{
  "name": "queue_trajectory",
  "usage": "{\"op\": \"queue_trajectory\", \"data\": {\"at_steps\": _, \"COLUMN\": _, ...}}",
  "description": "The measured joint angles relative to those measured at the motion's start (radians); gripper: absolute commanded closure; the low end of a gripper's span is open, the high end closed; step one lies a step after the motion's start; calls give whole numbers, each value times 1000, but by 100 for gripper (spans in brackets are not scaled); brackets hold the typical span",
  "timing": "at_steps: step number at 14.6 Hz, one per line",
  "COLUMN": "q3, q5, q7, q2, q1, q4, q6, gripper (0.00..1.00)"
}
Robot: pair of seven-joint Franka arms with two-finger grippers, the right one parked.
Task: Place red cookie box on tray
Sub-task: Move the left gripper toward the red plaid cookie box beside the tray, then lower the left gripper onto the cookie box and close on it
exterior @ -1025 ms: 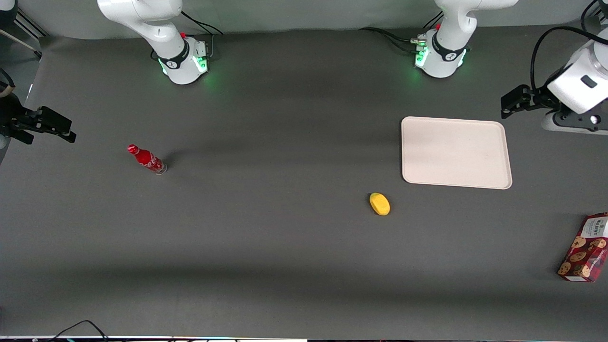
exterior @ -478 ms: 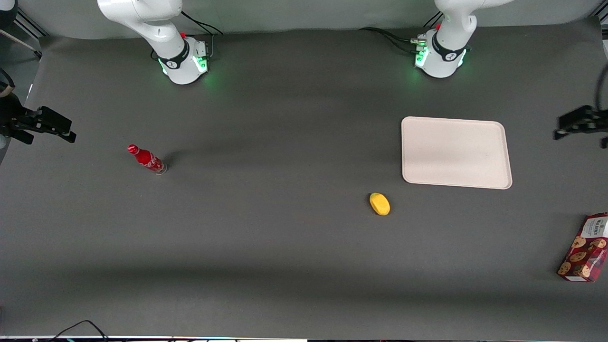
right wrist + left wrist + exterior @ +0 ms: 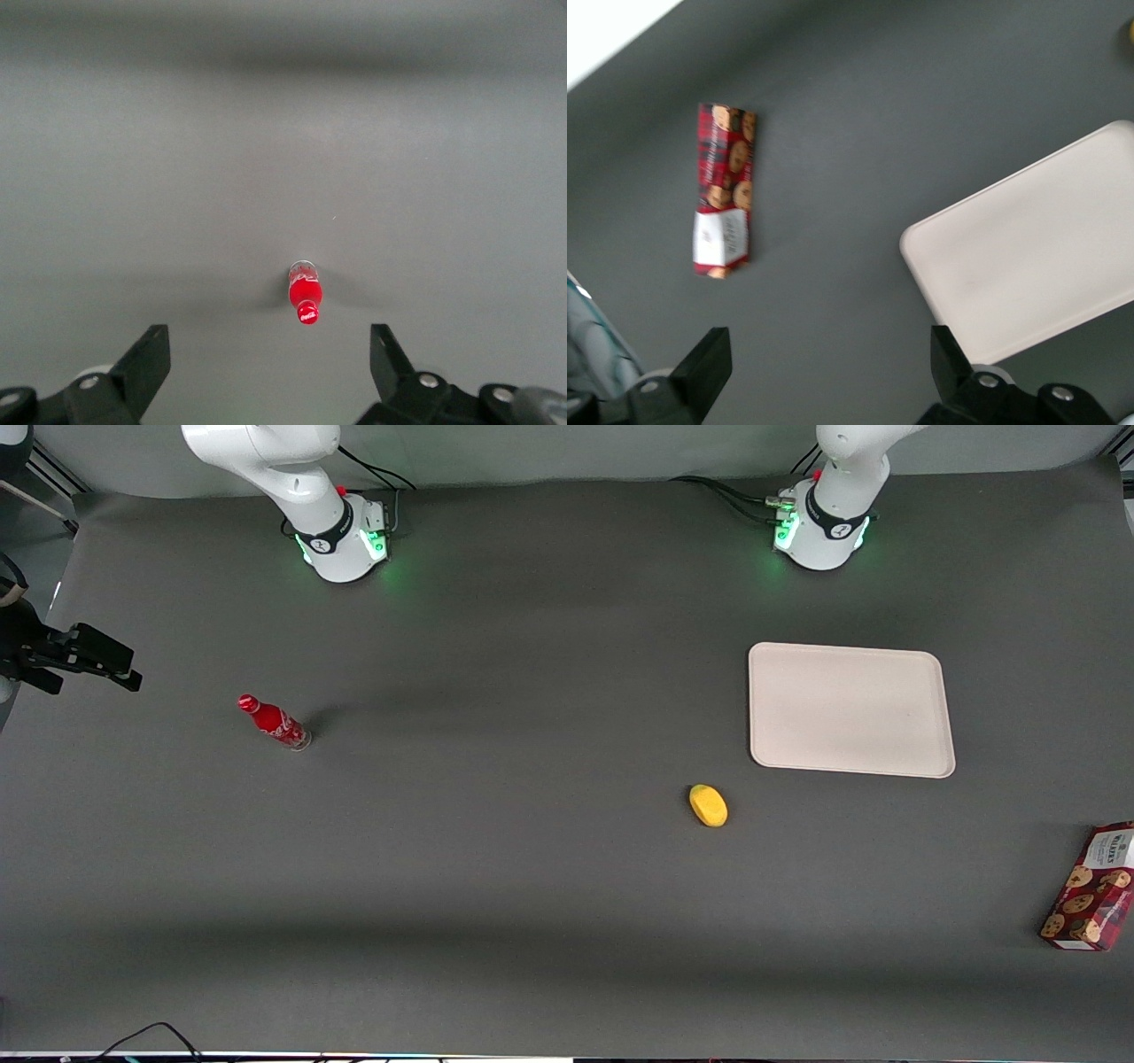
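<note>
One red cookie box (image 3: 1089,887) lies on our worktop (image 3: 496,886), well apart from one bare tray (image 3: 850,708). Our gripper (image 3: 824,372) hangs above both, fingers (image 3: 704,367) spread apart, holding nothing.

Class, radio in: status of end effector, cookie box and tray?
End effector open, high above table. Red cookie box lying untouched near table's edge. Tray bare. Nothing between them.

**White arms, black fingers**

My working arm (image 3: 837,478) is glossy white, with a black band round its base, a green glow and black cables trailing off. Its gripper (image 3: 824,376), seen from the wrist, sits high over the table, with black angular fingers (image 3: 704,367) spread wide and round silver screws.
</note>
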Motion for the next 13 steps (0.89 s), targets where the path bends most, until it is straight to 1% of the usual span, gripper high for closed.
{"op": "queue_trajectory", "data": {"at_steps": 1, "q3": -23, "q5": 40, "q7": 69, "q2": 33, "q1": 22, "q4": 0, "q6": 51, "gripper": 0}}
{"op": "queue_trajectory", "data": {"at_steps": 4, "q3": -30, "q5": 68, "q7": 202, "q2": 98, "q1": 30, "q4": 2, "q6": 181, "gripper": 0}}
{"op": "queue_trajectory", "data": {"at_steps": 8, "q3": -29, "q5": 76, "q7": 294, "q2": 229, "q1": 86, "q4": 6, "q6": 359, "gripper": 0}}
{"op": "queue_trajectory", "data": {"at_steps": 11, "q3": -29, "q5": 77, "q7": 309, "q2": 332, "q1": 104, "q4": 15, "q6": 443, "gripper": 0}}
{"op": "queue_trajectory", "data": {"at_steps": 13, "q3": -29, "q5": 92, "q7": 312, "q2": 390, "q1": 109, "q4": 27, "q6": 487, "gripper": 0}}
